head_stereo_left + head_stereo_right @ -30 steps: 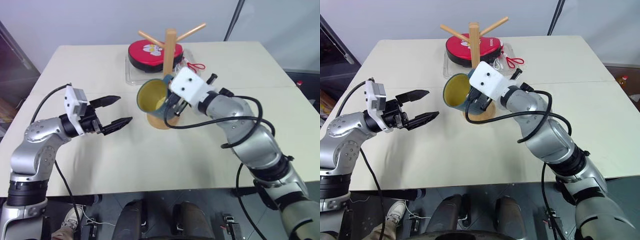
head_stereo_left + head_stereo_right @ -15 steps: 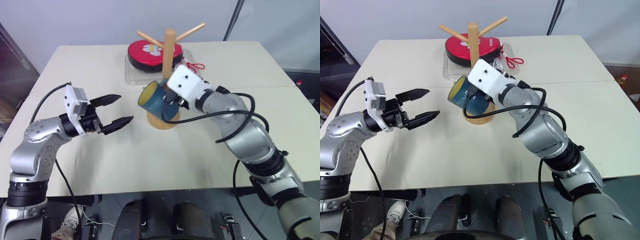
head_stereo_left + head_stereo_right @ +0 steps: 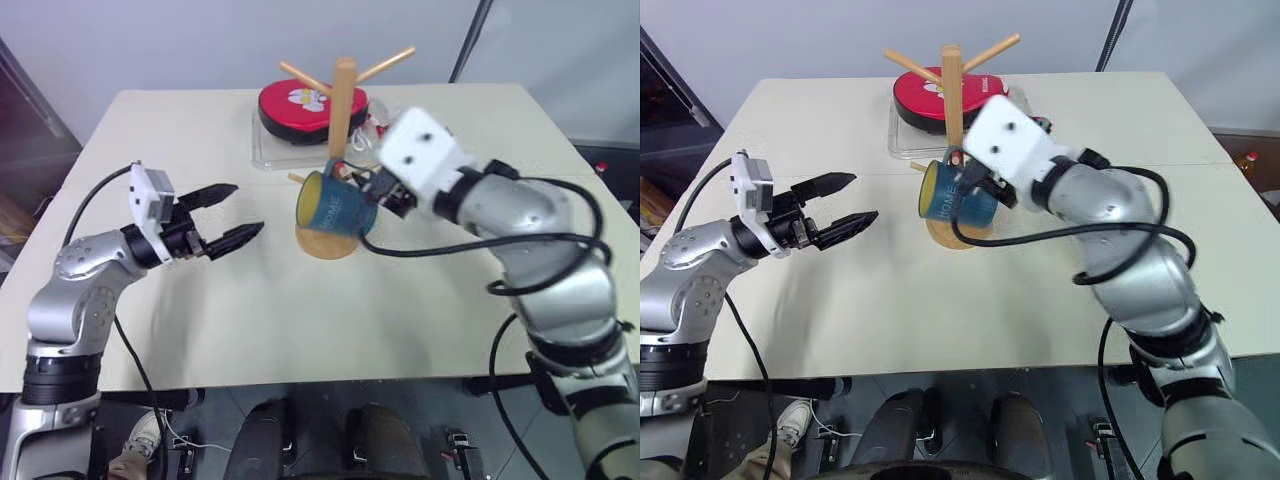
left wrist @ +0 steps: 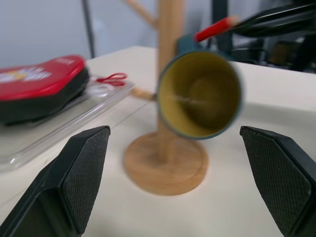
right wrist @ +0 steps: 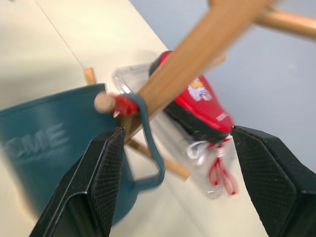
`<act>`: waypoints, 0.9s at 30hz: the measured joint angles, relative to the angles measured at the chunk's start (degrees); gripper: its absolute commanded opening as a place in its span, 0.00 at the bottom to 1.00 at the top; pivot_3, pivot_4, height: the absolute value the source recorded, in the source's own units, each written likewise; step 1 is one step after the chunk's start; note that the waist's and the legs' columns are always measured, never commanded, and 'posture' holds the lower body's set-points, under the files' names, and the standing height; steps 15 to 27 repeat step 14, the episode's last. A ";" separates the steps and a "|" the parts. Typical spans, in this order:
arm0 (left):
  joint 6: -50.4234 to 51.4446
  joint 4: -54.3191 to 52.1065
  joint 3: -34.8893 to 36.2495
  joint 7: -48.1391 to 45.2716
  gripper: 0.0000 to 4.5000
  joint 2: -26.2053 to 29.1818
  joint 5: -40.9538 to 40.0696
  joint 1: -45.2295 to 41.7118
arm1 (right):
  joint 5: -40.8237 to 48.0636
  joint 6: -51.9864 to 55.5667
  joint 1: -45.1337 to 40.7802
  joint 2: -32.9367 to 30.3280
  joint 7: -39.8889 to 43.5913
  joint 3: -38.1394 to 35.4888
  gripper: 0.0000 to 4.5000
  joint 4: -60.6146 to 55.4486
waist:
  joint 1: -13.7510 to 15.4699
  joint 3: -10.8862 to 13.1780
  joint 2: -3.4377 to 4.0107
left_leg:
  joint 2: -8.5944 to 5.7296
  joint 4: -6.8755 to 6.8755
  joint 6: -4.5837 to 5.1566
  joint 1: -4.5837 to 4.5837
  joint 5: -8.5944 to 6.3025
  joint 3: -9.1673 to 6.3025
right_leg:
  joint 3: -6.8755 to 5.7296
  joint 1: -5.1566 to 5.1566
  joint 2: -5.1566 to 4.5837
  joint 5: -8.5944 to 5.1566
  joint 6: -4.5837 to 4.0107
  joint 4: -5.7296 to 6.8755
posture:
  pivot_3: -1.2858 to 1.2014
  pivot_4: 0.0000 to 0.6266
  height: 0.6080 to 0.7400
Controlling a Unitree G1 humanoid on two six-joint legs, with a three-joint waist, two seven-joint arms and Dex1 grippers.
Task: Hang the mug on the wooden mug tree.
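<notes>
Item 1, left hand (image 3: 232,214): recorded at about 9 o'clock of the scene, held above the cream surface (image 3: 250,310), its two black fingers (image 4: 81,173) spread wide with nothing between them, pointed toward the mug.

Item 2, the mug (image 3: 334,206): dark teal-blue with a yellow interior and pale lettering on its side. It was seen at the centre of the scene, hung by its loop handle (image 5: 148,143) on a low peg (image 5: 104,102) of the wooden mug tree, clear of the surface and tipped on its side, its mouth turned toward the left hand. The body was found just above the tree's round base (image 4: 165,163).

Item 3, right hand (image 3: 385,190): placed just at 3 o'clock of the mug, its fingers (image 5: 96,187) set wide apart, one to each side of the handle; no contact with the mug could be made out in the right wrist view.

Item 4, the wooden mug tree (image 3: 342,95): a light upright post on a disc base, angled pegs fanning out near its top, stood upright at the centre.

Item 5, red and black case (image 3: 300,108): laid on a clear tray (image 3: 262,145) at 12 o'clock, behind the tree, with a red cord (image 3: 396,131) beside it.
</notes>
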 measured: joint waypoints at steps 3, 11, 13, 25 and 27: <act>-1.81 3.90 0.00 3.40 1.00 -2.01 2.97 0.40 | 4.90 -4.14 11.17 5.65 0.41 -10.03 0.78 -1.31 | 0.03 -0.04 -0.07 | 0.00 -0.06 0.00 0.04 0.00 0.01 | 0.00 0.03 0.00 0.00 0.00 -0.01 | 0.52 0.24 1.00; -9.59 13.27 1.11 13.68 1.00 -7.17 11.52 5.26 | 10.19 -23.24 29.05 15.38 -3.06 -25.29 0.78 14.64 | -0.15 -0.03 -0.07 | -0.01 -0.10 0.00 0.09 0.01 0.04 | 0.02 0.01 0.00 0.01 0.01 0.01 | 0.52 0.24 1.00; -10.84 13.50 1.55 15.22 1.00 -8.08 12.20 6.65 | 10.34 -27.85 30.73 15.58 -2.79 -25.31 0.78 18.72 | -0.15 -0.03 -0.07 | -0.01 -0.10 0.00 0.09 0.01 0.04 | 0.02 0.01 0.00 0.01 0.01 0.01 | 0.52 0.24 1.00; -11.49 13.50 1.63 15.77 1.00 -8.39 12.49 7.36 | 10.52 -30.08 31.31 15.63 -2.57 -25.16 0.78 20.42 | -0.16 -0.03 -0.07 | -0.01 -0.10 0.00 0.09 0.01 0.04 | 0.03 0.00 -0.01 0.01 0.01 0.00 | 0.52 0.24 1.00; -11.49 13.50 1.63 15.77 1.00 -8.39 12.49 7.36 | 10.52 -30.08 31.31 15.63 -2.57 -25.16 0.78 20.42 | -0.16 -0.03 -0.07 | -0.01 -0.10 0.00 0.09 0.01 0.04 | 0.03 0.00 -0.01 0.01 0.01 0.00 | 0.52 0.24 1.00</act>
